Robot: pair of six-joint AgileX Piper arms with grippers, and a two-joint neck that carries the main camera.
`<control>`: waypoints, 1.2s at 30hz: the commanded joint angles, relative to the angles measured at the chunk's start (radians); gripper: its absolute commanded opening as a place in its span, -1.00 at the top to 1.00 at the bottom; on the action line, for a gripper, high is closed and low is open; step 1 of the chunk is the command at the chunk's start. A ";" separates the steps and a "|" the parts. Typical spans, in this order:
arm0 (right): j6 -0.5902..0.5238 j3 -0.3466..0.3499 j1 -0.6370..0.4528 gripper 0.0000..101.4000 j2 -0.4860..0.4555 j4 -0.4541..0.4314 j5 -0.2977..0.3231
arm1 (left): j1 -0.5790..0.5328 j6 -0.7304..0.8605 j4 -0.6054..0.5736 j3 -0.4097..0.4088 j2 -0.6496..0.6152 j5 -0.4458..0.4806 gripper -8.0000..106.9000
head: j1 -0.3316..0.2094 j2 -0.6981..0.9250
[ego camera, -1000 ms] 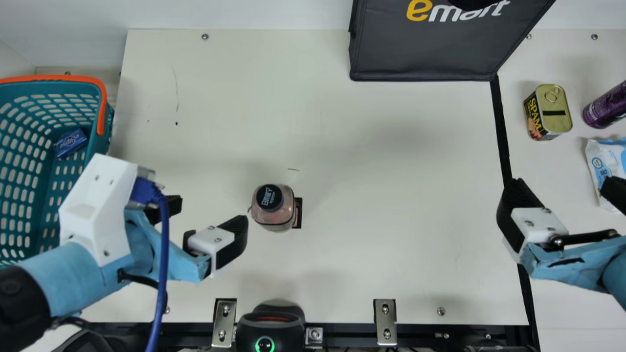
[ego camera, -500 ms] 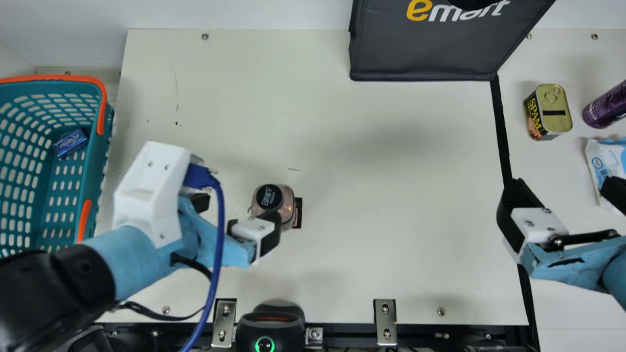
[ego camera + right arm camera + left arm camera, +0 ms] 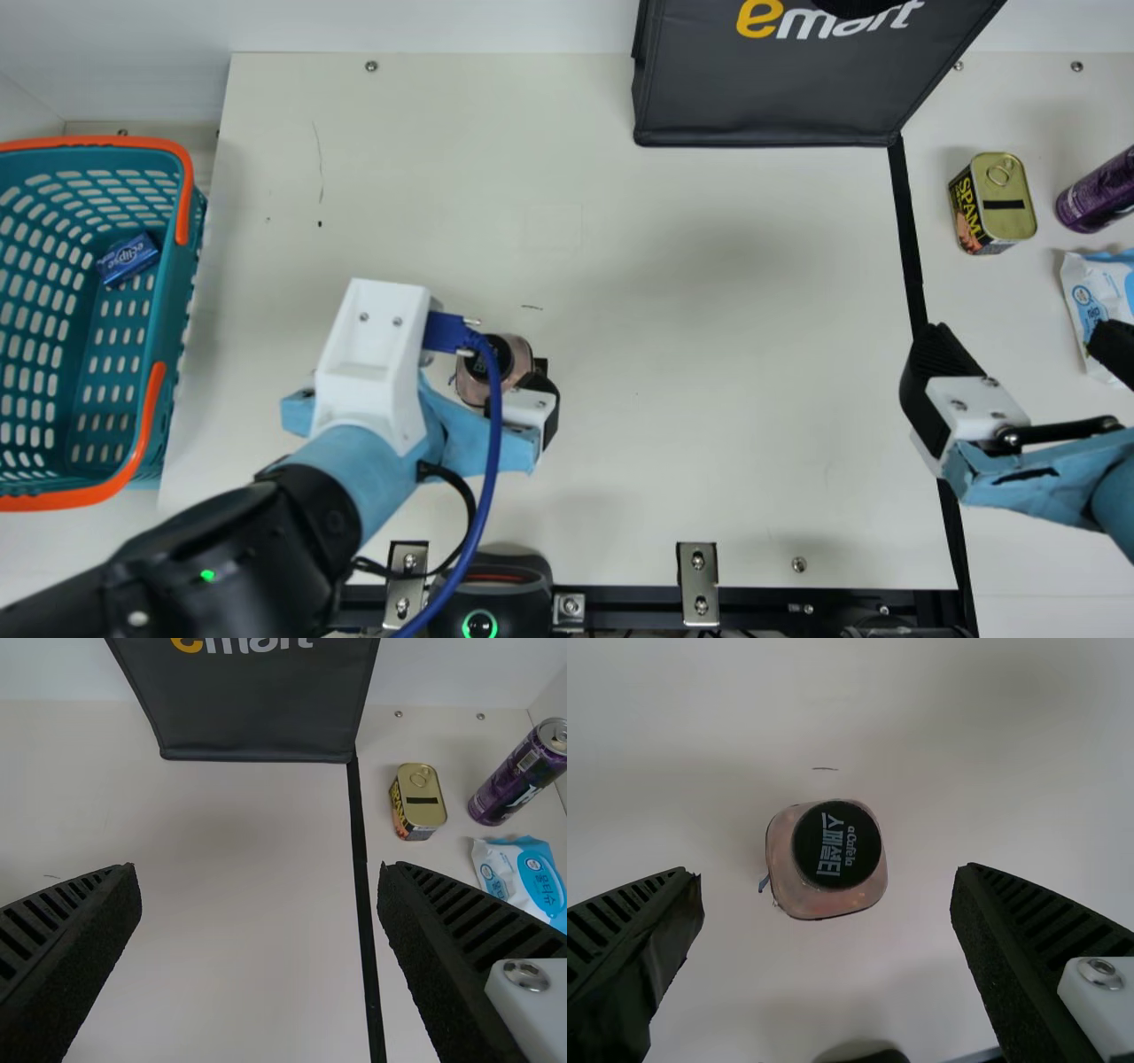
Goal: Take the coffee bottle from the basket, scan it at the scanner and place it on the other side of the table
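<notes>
Cream desk (image 3: 709,266), main view: our left fingers (image 3: 1005,966), spread wide, have moved rightward over the coffee bottle (image 3: 472,381), left of centre, so grasping seems next; our right fingers (image 3: 926,381) gape, lower right

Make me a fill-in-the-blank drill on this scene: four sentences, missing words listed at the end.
The cap on the coffee bottle is ____ with pale lettering.
Rather than shut, the left gripper is ____.
The small pack inside the basket is mainly ____ in colour.
In the main view, the gold-topped tin stands to the ____ of the black line.

Missing words: black; open; blue; right.
</notes>
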 commanded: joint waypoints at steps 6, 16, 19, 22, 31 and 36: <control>0.000 0.000 0.000 -0.87 0.000 0.000 0.000 | -0.052 -0.185 0.152 0.043 0.051 -0.019 -0.71 | -0.029 0.002; 0.000 0.000 0.000 -0.87 0.000 0.000 0.000 | -0.074 -0.315 0.259 0.100 0.110 -0.048 -0.71 | -0.029 0.002; 0.000 0.000 0.000 -0.87 0.000 0.000 0.000 | -0.074 -0.345 0.279 0.111 0.121 -0.058 -0.71 | -0.029 0.002; 0.000 0.000 0.000 -0.87 0.000 0.000 0.000 | -0.074 -0.369 0.294 0.120 0.131 -0.067 -0.71 | -0.029 0.002; 0.000 0.000 0.000 -0.87 0.000 0.000 0.000 | -0.075 -0.402 0.317 0.133 0.142 -0.093 0.34 | -0.029 0.002; 0.000 0.000 0.000 -0.87 0.000 0.000 0.000 | -0.075 -0.369 0.318 0.137 0.130 -0.116 0.92 | -0.029 0.002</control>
